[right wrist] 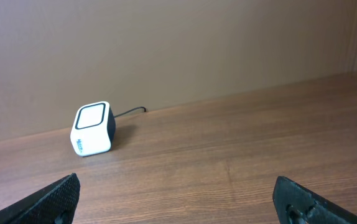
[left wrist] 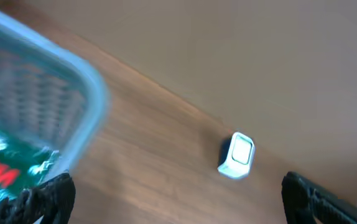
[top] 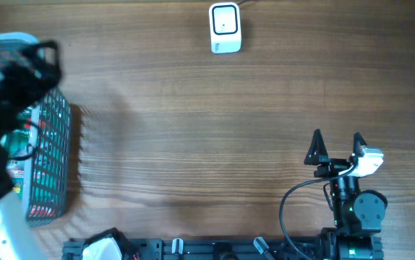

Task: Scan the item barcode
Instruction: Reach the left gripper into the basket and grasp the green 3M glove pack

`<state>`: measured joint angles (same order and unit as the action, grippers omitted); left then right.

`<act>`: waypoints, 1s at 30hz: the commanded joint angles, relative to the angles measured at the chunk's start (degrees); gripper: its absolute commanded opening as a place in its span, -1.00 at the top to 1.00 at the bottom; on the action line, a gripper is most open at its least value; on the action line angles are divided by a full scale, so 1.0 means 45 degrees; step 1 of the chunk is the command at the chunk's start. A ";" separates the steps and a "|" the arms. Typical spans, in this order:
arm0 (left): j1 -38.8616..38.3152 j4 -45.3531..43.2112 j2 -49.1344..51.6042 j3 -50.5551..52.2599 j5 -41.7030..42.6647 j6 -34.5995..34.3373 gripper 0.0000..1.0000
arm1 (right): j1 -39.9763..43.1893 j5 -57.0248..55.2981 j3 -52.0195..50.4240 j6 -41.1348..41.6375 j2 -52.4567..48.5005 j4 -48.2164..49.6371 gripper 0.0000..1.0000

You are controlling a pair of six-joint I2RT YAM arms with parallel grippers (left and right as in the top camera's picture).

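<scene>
The packets (top: 35,172) to be scanned, green with red print, lie in the blue basket (top: 67,137) at the left edge of the table (top: 193,130). None is lifted out yet, so the pick looks like the step in hand. The left gripper (left wrist: 180,198) hangs over the basket with its jaws spread wide and nothing between them, probably placed there to reach down for a packet. The scanner (top: 225,27), a small white box, stands at the far edge, well apart from the basket, its window facing up so a barcode can be passed over it. The right gripper (top: 336,144) sits near the front right, jaws also spread and empty, clear of the work.

The overhead view shows the whole layout but hides the left fingertips under the arm; the left wrist view shows them, blurred, with the basket rim and the scanner. The right wrist view best shows the scanner's cable (right wrist: 132,112).
</scene>
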<state>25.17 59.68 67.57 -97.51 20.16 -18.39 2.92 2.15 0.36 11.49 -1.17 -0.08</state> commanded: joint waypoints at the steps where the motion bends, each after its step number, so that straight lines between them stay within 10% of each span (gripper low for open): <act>1: 0.2064 0.1316 0.0588 -0.0811 -0.0117 -0.1749 -1.00 | -0.0049 0.0102 -0.0015 0.0121 0.0078 0.0029 -1.00; 8: 0.5707 0.3764 0.1885 -0.0806 0.0272 -0.2696 -1.00 | -0.0049 0.0102 -0.0015 0.0121 0.0078 0.0029 -0.99; 30: 0.8816 0.2992 0.1812 0.4129 -0.0714 -0.2113 -1.00 | -0.0049 0.0102 -0.0015 0.0117 0.0083 0.0029 -1.00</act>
<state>64.42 74.24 77.71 -80.82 18.37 -28.34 2.92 2.15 0.36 11.49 -1.17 -0.08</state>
